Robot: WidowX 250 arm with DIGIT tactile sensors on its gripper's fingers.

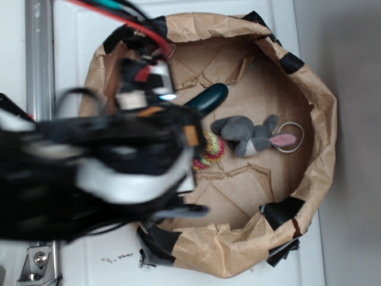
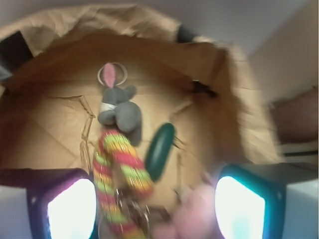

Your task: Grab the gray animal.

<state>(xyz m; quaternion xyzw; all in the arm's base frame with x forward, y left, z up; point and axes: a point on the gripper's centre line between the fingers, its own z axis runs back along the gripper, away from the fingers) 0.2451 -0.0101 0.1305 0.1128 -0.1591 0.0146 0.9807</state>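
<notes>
Gripper (image 2: 155, 209) nearest the wrist lens, its two glowing pads (image 2: 72, 209) at lower left and lower right, standing wide apart with nothing between them. Striped red-yellow-green knitted toy (image 2: 119, 169) runs up the lower centre, dark green oblong object (image 2: 159, 150) beside it. Small gray plush bunny (image 2: 119, 109) lies upper centre on the floor of the crumpled brown paper basin (image 2: 239, 99), metal key ring (image 2: 112, 74) above its pink ear.

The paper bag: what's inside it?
Inside the paper bag: a gray plush bunny with key ring, a dark green object, a striped toy. The arm hides the rest.
</notes>
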